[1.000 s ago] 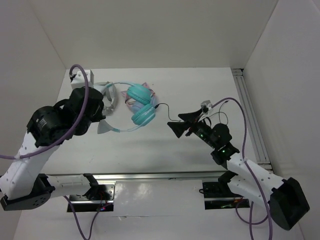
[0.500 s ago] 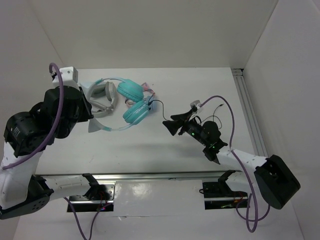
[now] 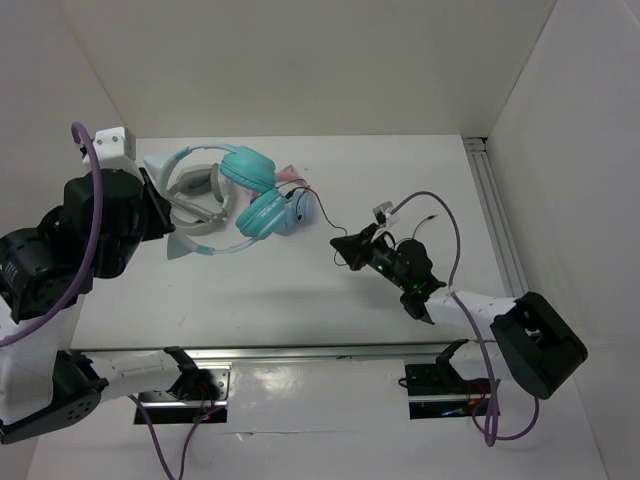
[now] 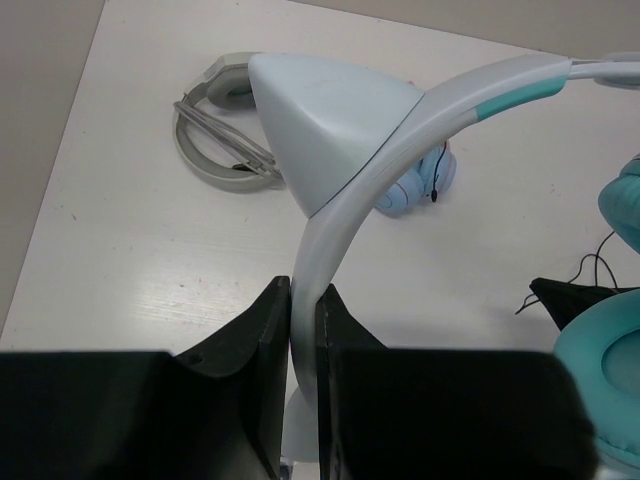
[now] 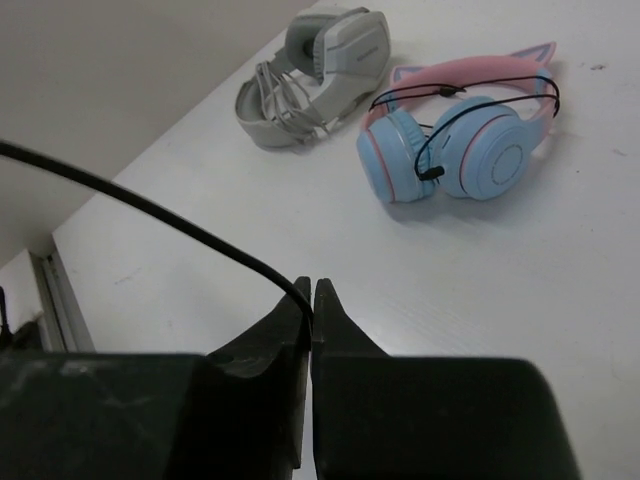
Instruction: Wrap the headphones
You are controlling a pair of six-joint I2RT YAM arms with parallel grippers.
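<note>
- Headphones (image 3: 262,214) held up over the left rear of the bench (image 3: 300,295); our left hand (image 4: 302,296) is clamped on the band, with the cups on the side facing right.
- Cable (image 5: 150,208) runs from the cups rightward to our right hand (image 5: 311,290), which is pinched tight on it.
- We judge the wrap turns on this span; the right hand lies right of the cups and must circle them.

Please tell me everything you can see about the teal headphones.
The teal headphones have two round padded teal cups on a thin pale plastic-looking headband with a cat-ear point. The left hand clamps the headband, holding it raised over the table. Their thin black cable runs to the right hand, which pinches it.
</note>
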